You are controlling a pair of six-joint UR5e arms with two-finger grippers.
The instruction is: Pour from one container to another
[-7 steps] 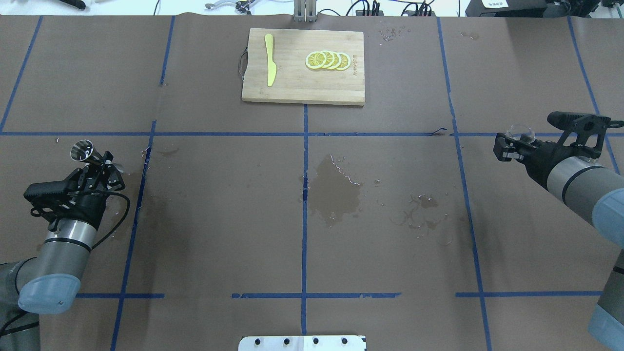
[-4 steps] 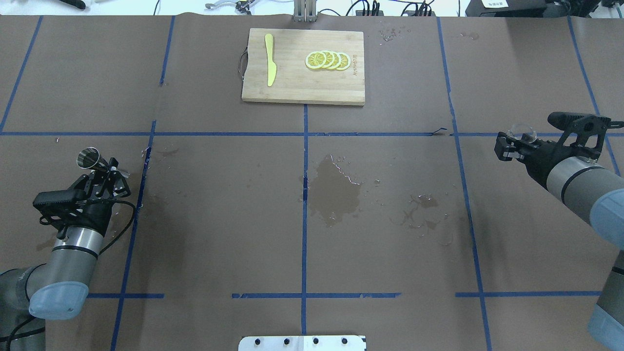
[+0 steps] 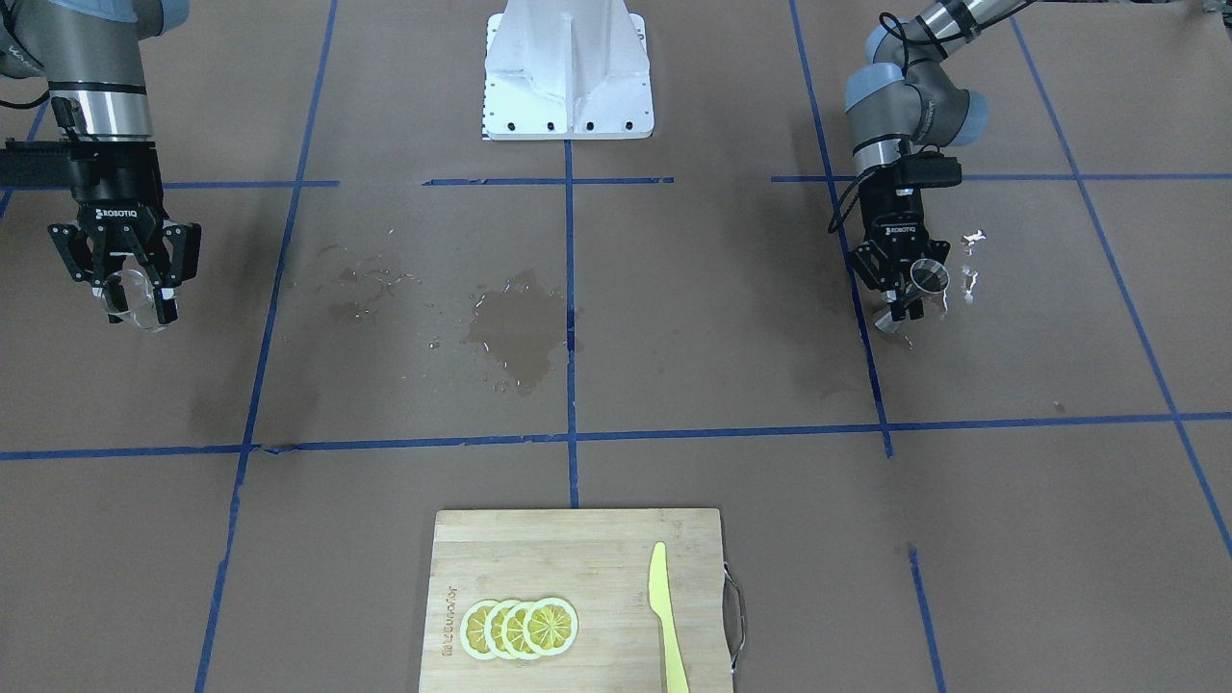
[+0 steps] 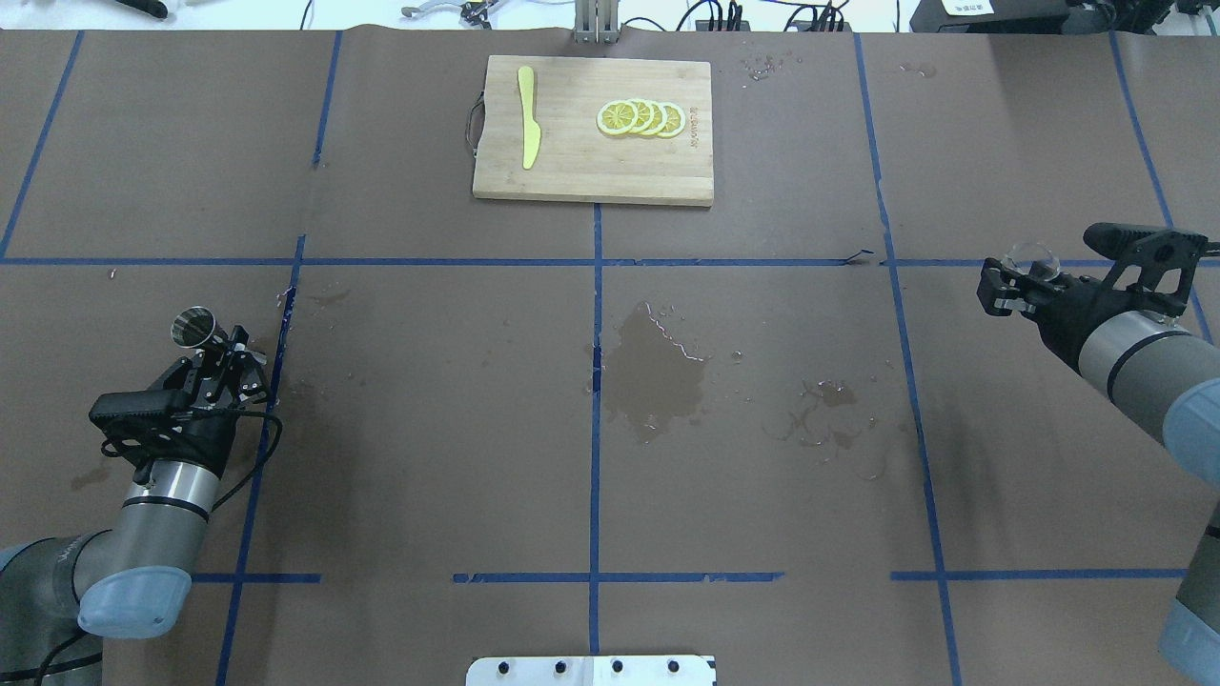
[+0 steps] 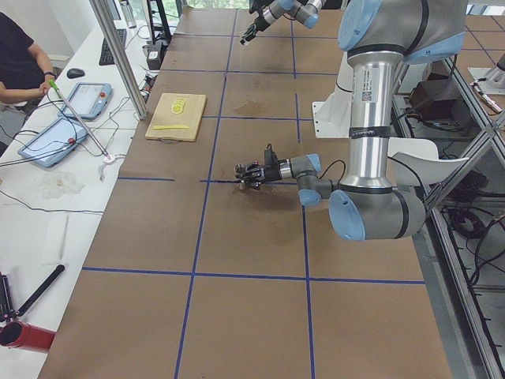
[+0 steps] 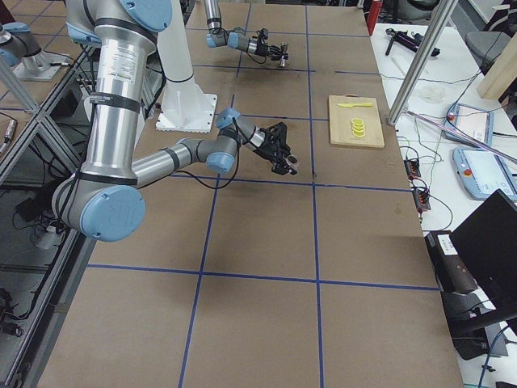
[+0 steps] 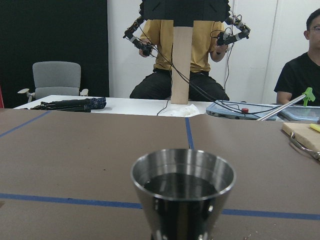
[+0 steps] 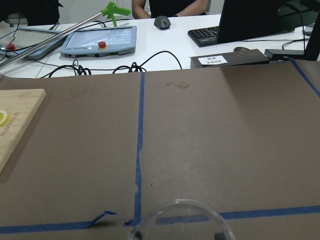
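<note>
Drawn back toward the near edge and slightly toward the centre over the last second: left gripper [image 4: 227,354], clamped on the jigger [image 4: 193,327] at its waist. Nudged a touch further right in the same span: right gripper [image 4: 1003,287], closed around the glass cup [image 4: 1034,256].

Seen from the left wrist, jigger [image 7: 182,192] upright, with dark liquid standing not far below the rim. Seen from the right wrist, only the clear rim of the glass cup [image 8: 180,220]; no liquid made out in it, though not enough shown to be sure. Wet patch [image 4: 658,381] at mid-table, between the two arms.

Judged from that: pour probably done, with both vessels carried out to opposite sides of the table [image 4: 429,429], well apart. Next move likely a set-down. Calls for keeping the jigger level on the way down, easing its lower cone flat onto the surface, and parting the fingers only once it rests squarely. Same for the glass cup on the right. Narrow base and full cup: easily tipped or slopped.
</note>
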